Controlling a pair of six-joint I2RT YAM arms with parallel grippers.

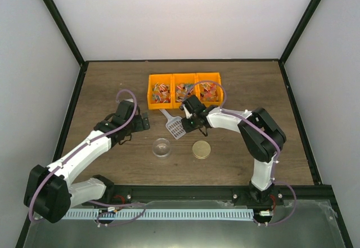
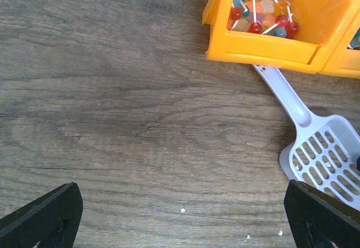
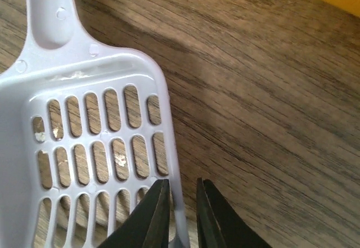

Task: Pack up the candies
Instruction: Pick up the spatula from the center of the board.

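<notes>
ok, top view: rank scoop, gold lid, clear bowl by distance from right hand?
1. scoop, just left of the right hand, rim between its fingers.
2. gold lid, front right, and clear bowl, front left: too close to call.

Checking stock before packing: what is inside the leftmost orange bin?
The leftmost orange bin holds a heap of candies: red, teal, orange and pale, on white sticks. The heap covers the bin's floor and any candies beneath.
</notes>
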